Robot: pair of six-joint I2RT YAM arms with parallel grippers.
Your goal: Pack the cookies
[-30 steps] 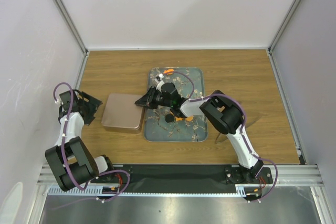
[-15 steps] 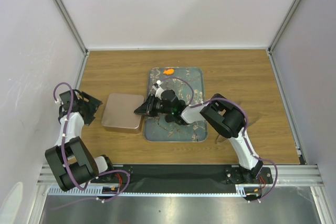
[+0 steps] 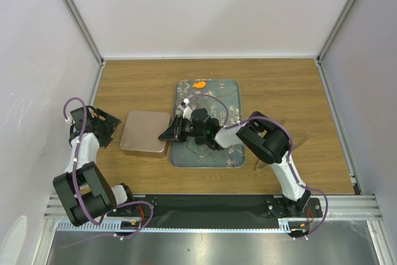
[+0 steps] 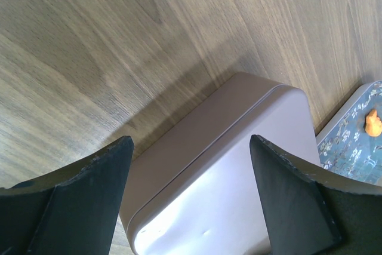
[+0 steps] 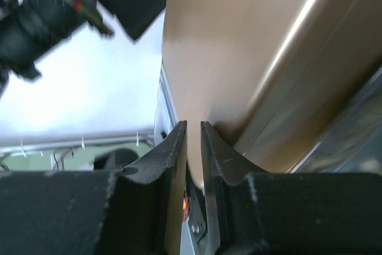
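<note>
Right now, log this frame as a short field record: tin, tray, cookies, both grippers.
tin: lid on, beside tray's left edge
tray: floral, mid-table
orange cookie: only one visible, at tray's far edge
left gripper: jaws wide open, empty, facing tin
right gripper: at tin's right edge, jaws nearly shut; empty

The left arm [image 3: 84,153] is folded back at the left side. The left gripper [image 3: 104,123] points right, jaws spread wide. The right arm [image 3: 273,147] bends at a raised elbow and reaches left. The right gripper [image 3: 169,133] is low and points left, its fingers [image 5: 173,147] close together with a thin slit between them. They pinch nothing.
</note>
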